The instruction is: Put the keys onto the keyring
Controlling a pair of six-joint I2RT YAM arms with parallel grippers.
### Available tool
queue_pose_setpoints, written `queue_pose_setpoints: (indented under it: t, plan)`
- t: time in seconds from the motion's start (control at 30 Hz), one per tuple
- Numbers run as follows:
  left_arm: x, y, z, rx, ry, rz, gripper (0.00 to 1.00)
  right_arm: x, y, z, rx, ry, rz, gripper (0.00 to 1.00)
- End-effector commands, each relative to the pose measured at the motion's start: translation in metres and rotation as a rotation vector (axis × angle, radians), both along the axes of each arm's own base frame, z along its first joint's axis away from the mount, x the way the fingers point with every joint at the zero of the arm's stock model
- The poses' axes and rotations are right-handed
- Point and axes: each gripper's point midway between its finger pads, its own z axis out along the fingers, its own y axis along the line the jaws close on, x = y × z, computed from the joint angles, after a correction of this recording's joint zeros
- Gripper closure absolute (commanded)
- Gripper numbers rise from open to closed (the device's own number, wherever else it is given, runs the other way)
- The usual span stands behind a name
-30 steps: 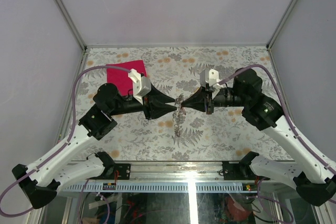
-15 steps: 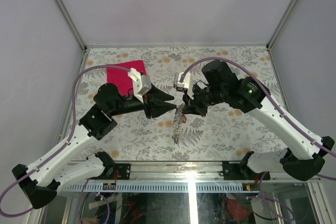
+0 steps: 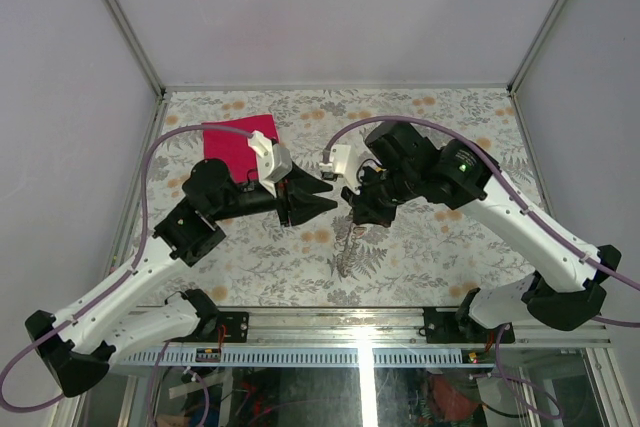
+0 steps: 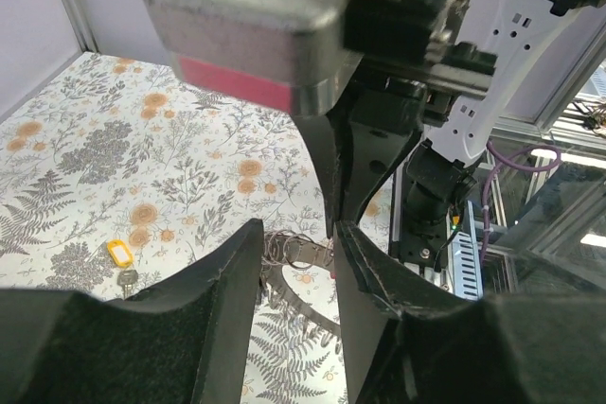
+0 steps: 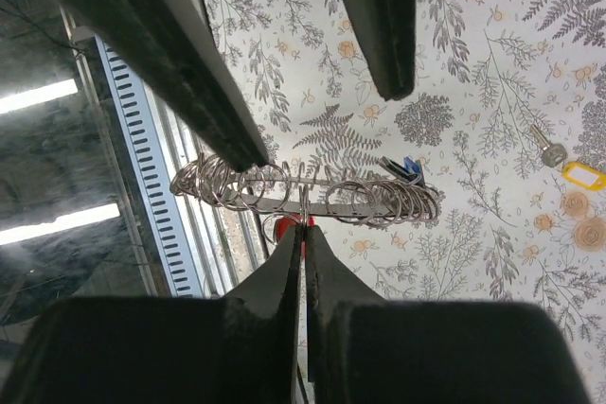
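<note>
Overhead view. The left arm is extended from the lower left of the frame towards the centre, forearm nearly level. Its left gripper [image 3: 328, 196] is pointed to the right. The right arm is arched up from the lower right and folded back over the middle. Its right gripper [image 3: 352, 215] is turned down and to the left, tip to tip with the other but apart from it. The keyring [image 3: 346, 247] is seen as a thin silvery strand hanging just below the right gripper, over the flower-printed table [image 3: 430, 247]. A pink cloth [image 3: 232, 147] lies flat in the upper left, behind the left wrist.

Right wrist view. The right jaws are pressed together on one wire of the keyring, which is strung across mid-frame as a long loop crowded with small rings. A blue piece [image 5: 407, 169] is attached near its right end, and a small red piece [image 5: 287, 227] shows just beside the fingertips. A yellow-headed key [image 5: 572, 171] lies alone on the table at the right edge.

Left wrist view. The left jaws are held partly apart with nothing between them. The keyring is visible through the gap, lower in the frame.
</note>
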Motion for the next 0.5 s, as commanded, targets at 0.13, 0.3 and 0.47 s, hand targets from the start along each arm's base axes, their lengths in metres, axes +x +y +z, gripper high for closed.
queue_pose_setpoints:
  t: [0.13,0.3,0.47]
  plan:
    - [0.001,-0.003,0.009,-0.013,-0.052,-0.02,0.62,-0.016,0.009,0.029,0.098,0.018,0.068,1.0]
    - [-0.005,-0.003,0.009,-0.006,-0.061,-0.055,0.61,-0.02,0.013,0.038,0.147,0.017,0.093,1.0]
    - [-0.009,-0.003,0.005,0.007,-0.064,-0.075,0.6,-0.02,0.017,0.045,0.18,-0.004,0.111,1.0]
